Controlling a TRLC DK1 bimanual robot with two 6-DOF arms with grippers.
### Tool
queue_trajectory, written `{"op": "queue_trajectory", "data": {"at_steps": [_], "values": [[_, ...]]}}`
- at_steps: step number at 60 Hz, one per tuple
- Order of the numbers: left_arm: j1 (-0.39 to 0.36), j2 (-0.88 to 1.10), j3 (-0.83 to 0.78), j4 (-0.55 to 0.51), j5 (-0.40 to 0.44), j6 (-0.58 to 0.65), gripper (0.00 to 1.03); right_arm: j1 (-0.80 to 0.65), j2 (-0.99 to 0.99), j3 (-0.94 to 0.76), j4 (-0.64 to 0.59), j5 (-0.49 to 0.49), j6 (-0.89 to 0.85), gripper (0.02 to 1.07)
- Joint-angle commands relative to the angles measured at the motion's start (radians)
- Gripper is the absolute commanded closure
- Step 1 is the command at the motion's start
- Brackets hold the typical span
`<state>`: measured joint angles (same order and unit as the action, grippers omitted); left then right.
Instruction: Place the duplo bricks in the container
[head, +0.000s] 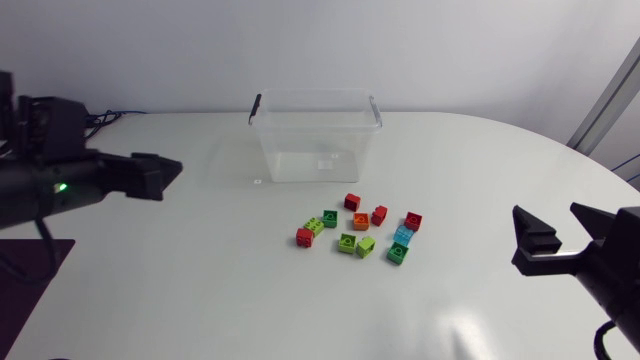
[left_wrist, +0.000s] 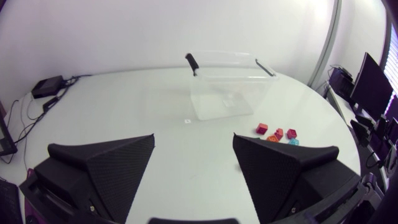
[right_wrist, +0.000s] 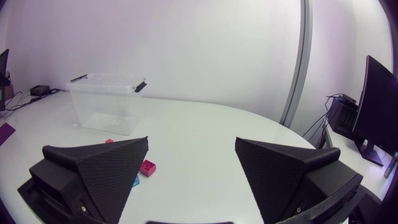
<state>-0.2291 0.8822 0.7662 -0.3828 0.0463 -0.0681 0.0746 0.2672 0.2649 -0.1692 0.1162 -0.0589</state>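
My left gripper (left_wrist: 194, 142) and right gripper (right_wrist: 191, 143) both hang with fingers spread wide, holding nothing. The clear plastic container (head: 300, 150) stands mid-table, and the duplo bricks (head: 360, 222) lie scattered near it. They look light, rigid and slick, so I'd pinch flat opposite sides.

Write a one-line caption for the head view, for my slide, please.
Left gripper and right gripper, both open, flank duplo bricks clustered near the clear container on the white table.

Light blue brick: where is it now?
Head view: the light blue brick lies in front of the container, toward its right, between a red brick and a green brick.
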Motion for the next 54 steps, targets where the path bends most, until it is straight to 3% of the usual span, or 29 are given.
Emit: {"op": "queue_trajectory", "data": {"at_steps": [1, 8, 19, 26, 40, 46, 54], "values": [[-0.055, 0.153, 0.088, -0.033, 0.044, 0.019, 0.16, -0.019, 0.078, 0.057, -0.023, -0.003, 0.014, 0.06], [-0.144, 0.396, 0.251, -0.113, 0.032, 0.004, 0.16, -0.055, 0.144, 0.086, -0.026, -0.015, 0.018, 0.06], [-0.243, 0.718, 0.429, -0.199, -0.01, -0.009, 0.16, -0.202, 0.268, 0.119, -0.024, -0.174, 0.08, 0.06], [-0.296, 0.868, 0.527, -0.234, -0.011, -0.029, 0.16, -0.23, 0.363, 0.145, -0.01, -0.188, 0.113, 0.06], [-0.391, 1.074, 0.683, -0.326, -0.01, -0.059, 0.16, -0.253, 0.566, 0.206, -0.026, -0.243, 0.143, 0.06], [-0.406, 1.144, 0.72, -0.327, -0.025, -0.067, 0.16, -0.295, 0.652, 0.232, -0.038, -0.336, 0.145, 0.06], [-0.418, 1.21, 0.754, -0.338, -0.072, -0.075, 0.16, -0.3, 0.73, 0.283, -0.098, -0.348, 0.102, 0.06]]}}
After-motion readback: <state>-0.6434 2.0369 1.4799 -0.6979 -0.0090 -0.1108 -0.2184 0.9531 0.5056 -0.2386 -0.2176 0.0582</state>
